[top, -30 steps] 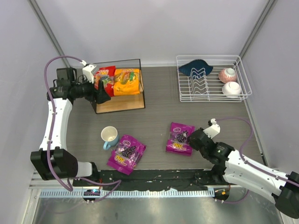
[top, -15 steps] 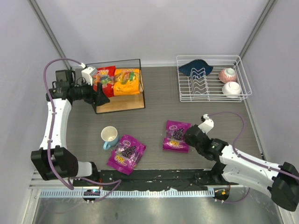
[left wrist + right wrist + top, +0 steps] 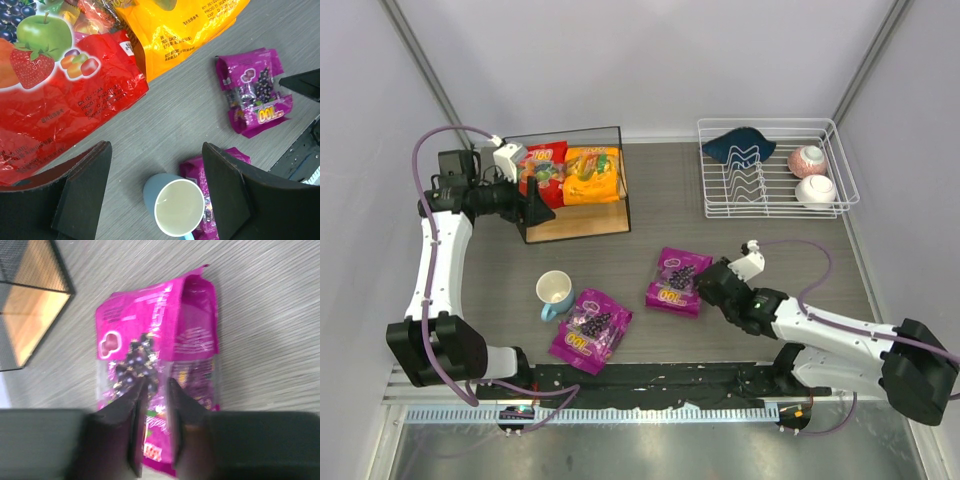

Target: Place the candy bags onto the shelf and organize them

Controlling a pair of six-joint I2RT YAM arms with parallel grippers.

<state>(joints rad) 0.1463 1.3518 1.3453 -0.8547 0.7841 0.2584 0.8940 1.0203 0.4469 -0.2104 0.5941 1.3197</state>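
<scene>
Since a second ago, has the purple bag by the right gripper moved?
Yes. The purple bag slid left, closer to the blue mug, with the right gripper.

Red bag (image 3: 546,165), orange bag (image 3: 591,175), purple bag (image 3: 676,281) (grape print), second purple bag (image 3: 590,330), blue mug (image 3: 555,293).

The red bag (image 3: 60,100), orange bag (image 3: 180,25) and purple bag (image 3: 155,355) are glossy, crinkled plastic film that catches glare. The shelf (image 3: 582,220) has a smooth pale wooden board in thin black wire. The bench (image 3: 165,115) is matt grey with a fine wood-like grain. The mug (image 3: 177,207) looks smooth and glazed, probably ceramic. The fingers (image 3: 82,195) of the left hand (image 3: 156,150) are matt black.
</scene>
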